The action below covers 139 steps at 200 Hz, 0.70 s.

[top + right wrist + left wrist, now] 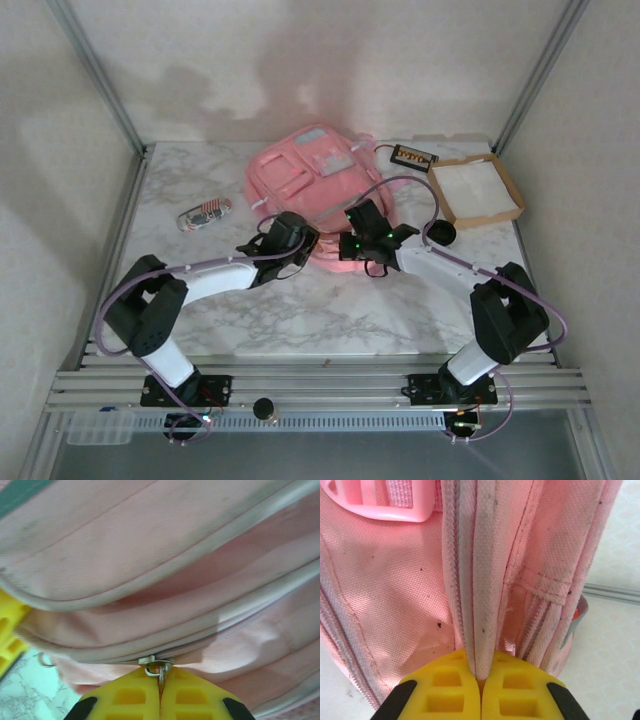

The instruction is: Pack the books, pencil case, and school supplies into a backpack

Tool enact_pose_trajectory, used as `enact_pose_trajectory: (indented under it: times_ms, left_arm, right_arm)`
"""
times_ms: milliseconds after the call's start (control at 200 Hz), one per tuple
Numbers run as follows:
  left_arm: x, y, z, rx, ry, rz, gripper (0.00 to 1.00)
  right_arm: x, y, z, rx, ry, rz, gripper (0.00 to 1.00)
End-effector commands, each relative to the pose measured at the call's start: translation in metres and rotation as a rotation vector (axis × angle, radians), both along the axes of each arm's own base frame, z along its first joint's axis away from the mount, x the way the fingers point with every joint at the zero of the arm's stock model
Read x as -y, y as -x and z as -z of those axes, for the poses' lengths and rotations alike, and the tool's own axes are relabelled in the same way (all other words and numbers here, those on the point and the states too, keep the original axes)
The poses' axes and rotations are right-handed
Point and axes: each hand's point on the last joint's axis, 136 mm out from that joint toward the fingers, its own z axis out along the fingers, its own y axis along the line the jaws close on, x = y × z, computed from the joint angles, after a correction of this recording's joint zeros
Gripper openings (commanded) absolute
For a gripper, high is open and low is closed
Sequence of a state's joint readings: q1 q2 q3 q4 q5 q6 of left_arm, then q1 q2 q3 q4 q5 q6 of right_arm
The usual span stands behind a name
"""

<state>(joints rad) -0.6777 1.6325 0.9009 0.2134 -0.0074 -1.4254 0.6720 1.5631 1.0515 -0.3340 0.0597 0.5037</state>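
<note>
I'm holding the backpack (305,180), lying far-centre on the table (200,300), with the left gripper (479,682) clamped on its seam (482,580) and the right gripper (160,682) clamped on the zipper pull (159,669), risking that tiny pull slipping free if I tug crookedly.

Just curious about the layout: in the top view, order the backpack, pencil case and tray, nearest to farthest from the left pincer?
1. Backpack, centre: the left pincer is clamped on it.
2. Pencil case, on the table to the left.
3. Tray, far right corner.
</note>
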Motion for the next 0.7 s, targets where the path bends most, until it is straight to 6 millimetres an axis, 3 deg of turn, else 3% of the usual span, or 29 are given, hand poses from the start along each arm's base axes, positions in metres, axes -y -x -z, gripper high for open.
enact_pose_trajectory:
  times_ms: [0, 180, 285, 366, 461, 586, 631, 691]
  left_arm:
    - [-0.047, 0.003, 0.0, 0.02, -0.151, -0.055, 0.0]
    - [-0.083, 0.012, -0.005, 0.043, -0.239, 0.029, 0.0]
    - [-0.116, 0.01, -0.005, 0.046, -0.336, 0.053, 0.0]
    - [-0.149, 0.004, -0.001, 0.012, -0.426, 0.048, 0.0]
    - [-0.183, -0.007, 0.005, -0.015, -0.45, 0.01, 0.0]
    - [-0.203, -0.031, -0.002, 0.012, -0.416, -0.006, 0.0]
    - [-0.204, -0.036, -0.007, 0.024, -0.406, 0.009, 0.1]
    - [-0.205, -0.035, -0.016, 0.048, -0.401, 0.013, 0.35]
  right_arm:
    - [0.036, -0.011, -0.007, 0.046, 0.071, 0.073, 0.0]
    - [0.061, -0.025, -0.011, 0.06, 0.119, 0.108, 0.0]
    - [0.07, -0.03, -0.014, 0.069, 0.166, 0.117, 0.0]
    - [0.065, -0.028, -0.016, 0.062, 0.155, 0.092, 0.0]
    - [0.046, -0.015, -0.016, 0.053, 0.122, 0.042, 0.0]
    - [-0.002, 0.005, -0.018, 0.023, 0.027, -0.042, 0.0]
    - [-0.022, 0.012, -0.022, 0.019, -0.032, -0.076, 0.0]
    - [-0.034, 0.014, -0.026, 0.023, -0.098, -0.081, 0.0]
